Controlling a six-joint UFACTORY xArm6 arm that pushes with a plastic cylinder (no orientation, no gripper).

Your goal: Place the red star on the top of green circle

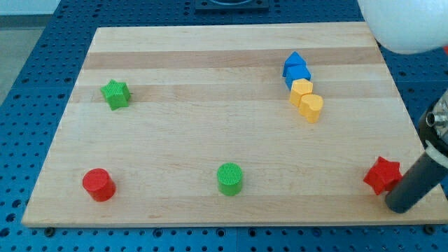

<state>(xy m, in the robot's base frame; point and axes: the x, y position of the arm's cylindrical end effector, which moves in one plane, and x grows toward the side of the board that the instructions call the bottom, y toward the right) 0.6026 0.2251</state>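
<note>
Currently: red star (382, 175) sitting near the board's bottom-right corner, close to the right edge. Dark rod coming in from the view's right, my tip (400, 207) just beside the star on its lower-right side — touching or a hair apart, can't tell. No gripper on this rig, just the rod, so nothing clenched or grasped.

Green circle (229, 178) near the bottom edge, roughly mid-board, well apart from the star toward the view's left. Red circle (99, 185) near the bottom-left corner. Green star (115, 94) by the left edge, upper half.

Upper right area — four blocks in a tight diagonal chain: two blue blocks, top one (294, 61) with a pointed roof shape, second blue (298, 75) touching below it, then yellow block (302, 90), then yellow heart-like block (312, 107) at the chain's lower end. Exact shapes of the middle two unclear.

Wooden board (210, 133) resting on blue perforated table (21, 105). White rounded object (406, 24) at the view's top right, overlapping the board's corner.
</note>
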